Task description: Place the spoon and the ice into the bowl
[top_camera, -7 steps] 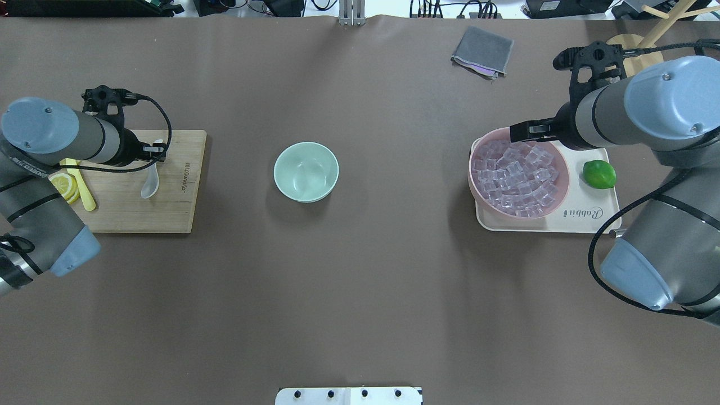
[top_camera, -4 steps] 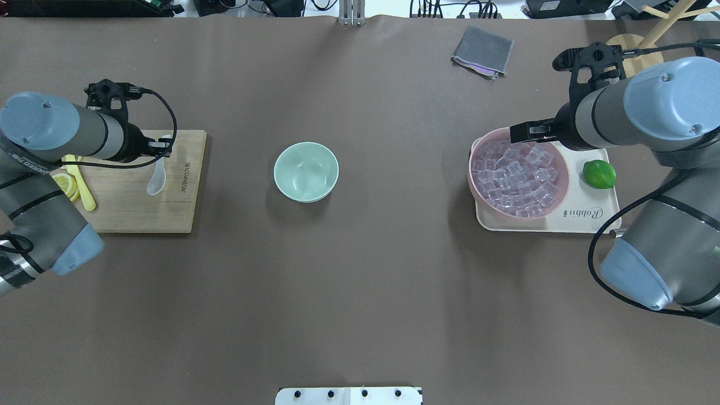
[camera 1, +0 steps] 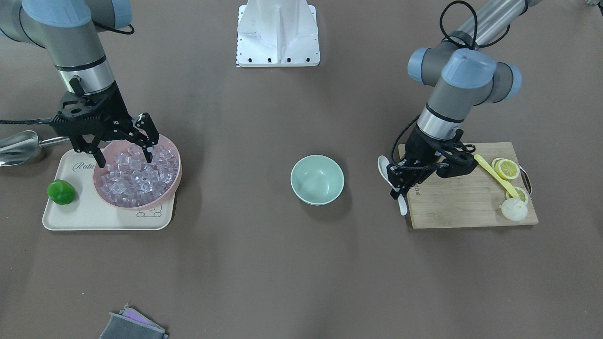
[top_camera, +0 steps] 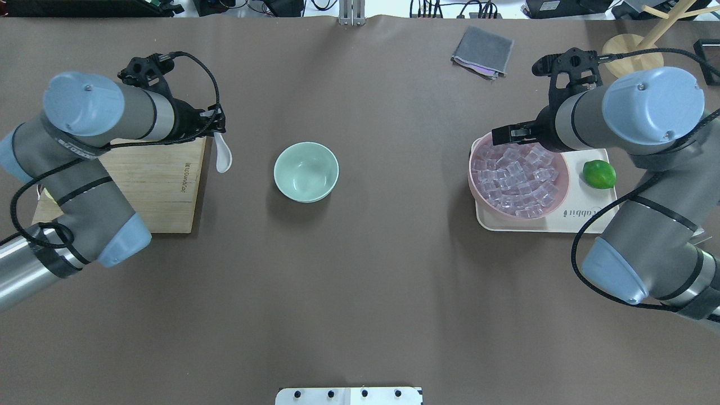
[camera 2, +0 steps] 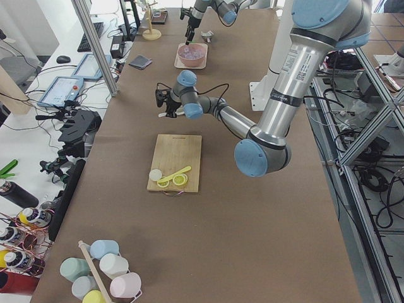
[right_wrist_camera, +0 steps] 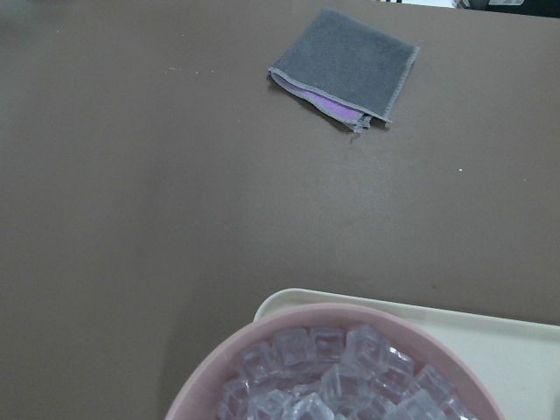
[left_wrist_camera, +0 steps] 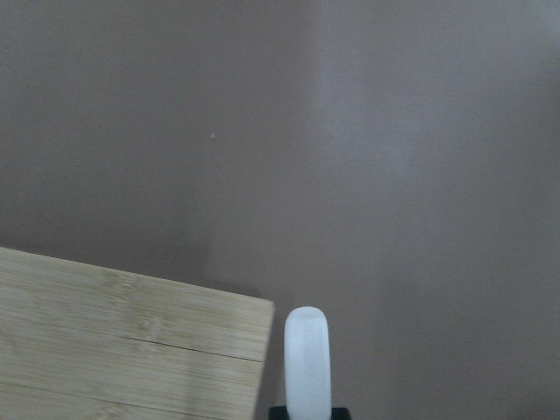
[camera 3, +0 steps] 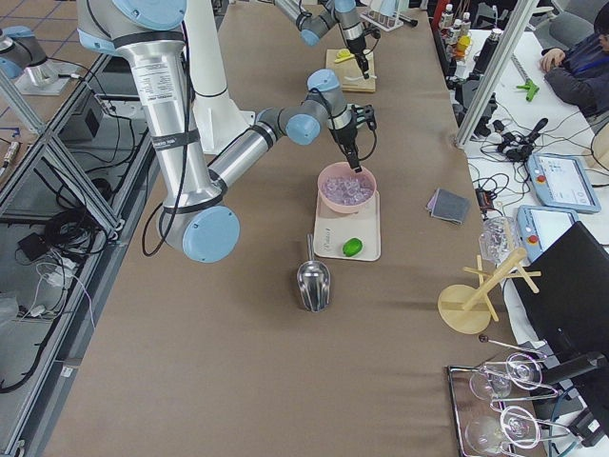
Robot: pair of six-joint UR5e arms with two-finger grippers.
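My left gripper (top_camera: 216,130) is shut on the handle of the white spoon (top_camera: 223,158), which hangs in the air just past the cutting board's far right corner, left of the mint-green bowl (top_camera: 306,171). The spoon also shows in the front view (camera 1: 387,170) and the left wrist view (left_wrist_camera: 308,360). The bowl (camera 1: 317,180) looks empty. My right gripper (camera 1: 124,157) is open, its fingers spread just above the ice cubes (camera 1: 136,178) piled in the pink bowl (camera 1: 175,181). The ice also shows in the overhead view (top_camera: 517,177).
The pink bowl (top_camera: 471,175) stands on a cream tray (top_camera: 590,220) beside a lime (top_camera: 599,173). The wooden cutting board (camera 1: 461,202) holds lemon slices (camera 1: 507,168) and a yellow spoon (camera 1: 493,175). A metal scoop (camera 1: 18,142) lies by the tray. A grey cloth (top_camera: 482,50) lies at the far side.
My left gripper has lifted the spoon off the cutting board and carried it right and away, past the board's corner toward the bowl. The right gripper has shifted slightly left over the ice.
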